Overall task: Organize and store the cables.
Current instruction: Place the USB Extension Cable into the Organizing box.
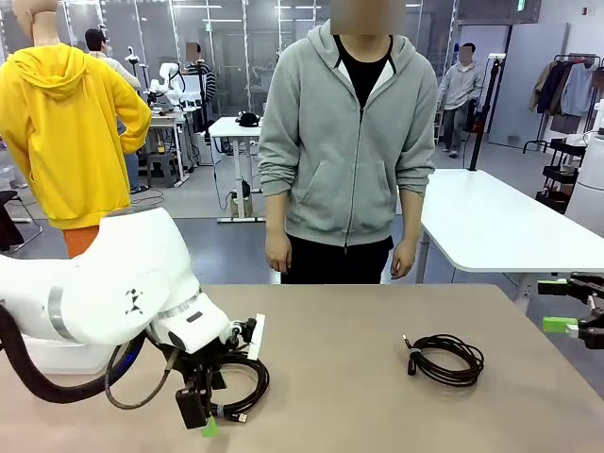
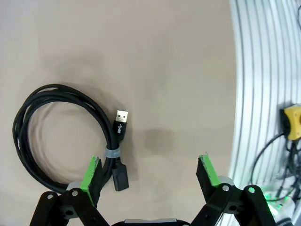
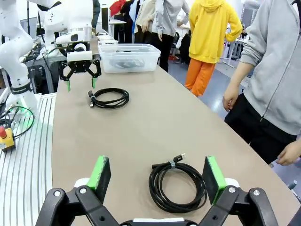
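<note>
Two cables lie on the brown table, each a coil of thin black cord. One cable (image 1: pixel 242 382) (image 2: pixel 56 136) lies under my left gripper (image 1: pixel 204 415) (image 2: pixel 149 174). That gripper is open and empty. The coil lies mostly outside its left pad (image 2: pixel 92 172), and only the banded plug end reaches just inside. The other cable (image 1: pixel 445 360) (image 3: pixel 177 186) rests right of centre. My right gripper (image 1: pixel 566 307) (image 3: pixel 157 175) hangs open at the table's right edge, and in its wrist view this coil sits ahead between the fingers. The first cable (image 3: pixel 108 99) and the left gripper (image 3: pixel 80 71) show farther off.
A clear plastic bin (image 3: pixel 129 56) (image 1: pixel 57 357) stands at the table's left end behind the left arm. A person (image 1: pixel 347 142) stands at the far edge, hands down. Past the near edge runs a ribbed metal rail (image 2: pixel 263 94) with a yellow button box (image 2: pixel 292 122).
</note>
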Available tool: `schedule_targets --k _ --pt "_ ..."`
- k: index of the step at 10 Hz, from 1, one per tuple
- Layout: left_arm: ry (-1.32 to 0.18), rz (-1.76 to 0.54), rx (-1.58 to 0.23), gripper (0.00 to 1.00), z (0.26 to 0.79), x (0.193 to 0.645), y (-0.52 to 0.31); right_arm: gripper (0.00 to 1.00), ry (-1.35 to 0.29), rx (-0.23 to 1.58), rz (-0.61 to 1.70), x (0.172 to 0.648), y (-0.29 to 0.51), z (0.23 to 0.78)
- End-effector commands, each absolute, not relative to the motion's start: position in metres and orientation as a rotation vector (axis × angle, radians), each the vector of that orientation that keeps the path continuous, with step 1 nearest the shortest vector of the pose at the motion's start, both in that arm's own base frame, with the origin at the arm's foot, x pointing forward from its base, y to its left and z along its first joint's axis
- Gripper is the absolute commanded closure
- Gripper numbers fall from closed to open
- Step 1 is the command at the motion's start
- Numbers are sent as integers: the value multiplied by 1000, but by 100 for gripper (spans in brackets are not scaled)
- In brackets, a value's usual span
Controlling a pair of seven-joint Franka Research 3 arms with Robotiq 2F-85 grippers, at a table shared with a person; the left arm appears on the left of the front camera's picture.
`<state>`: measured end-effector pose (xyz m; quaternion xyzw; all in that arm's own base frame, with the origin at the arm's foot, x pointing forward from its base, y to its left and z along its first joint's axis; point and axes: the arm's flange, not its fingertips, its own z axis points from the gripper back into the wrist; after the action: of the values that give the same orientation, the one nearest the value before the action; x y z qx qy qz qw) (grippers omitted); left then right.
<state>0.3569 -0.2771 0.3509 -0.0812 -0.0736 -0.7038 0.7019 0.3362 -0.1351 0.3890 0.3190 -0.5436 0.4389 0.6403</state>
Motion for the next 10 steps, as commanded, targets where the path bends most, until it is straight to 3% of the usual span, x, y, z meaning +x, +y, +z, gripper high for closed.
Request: schedule_targets --k 1,3,8,9,10 --pt "-194 -1554 -104 0 336 361 -283 0 -1237 736 1011 339 -130 389" --pt "-203 -1563 -31 0 323 370 -285 0 -1237 736 1011 339 -130 389" --pt "-142 -1561 -43 0 305 398 -294 0 -1237 736 1011 339 -130 389" --pt "-135 -1541 -44 14 304 403 -292 0 -1237 736 1011 339 -130 389" --pt "-115 -1526 -49 60 304 406 -292 0 -1237 736 1011 339 -130 389"
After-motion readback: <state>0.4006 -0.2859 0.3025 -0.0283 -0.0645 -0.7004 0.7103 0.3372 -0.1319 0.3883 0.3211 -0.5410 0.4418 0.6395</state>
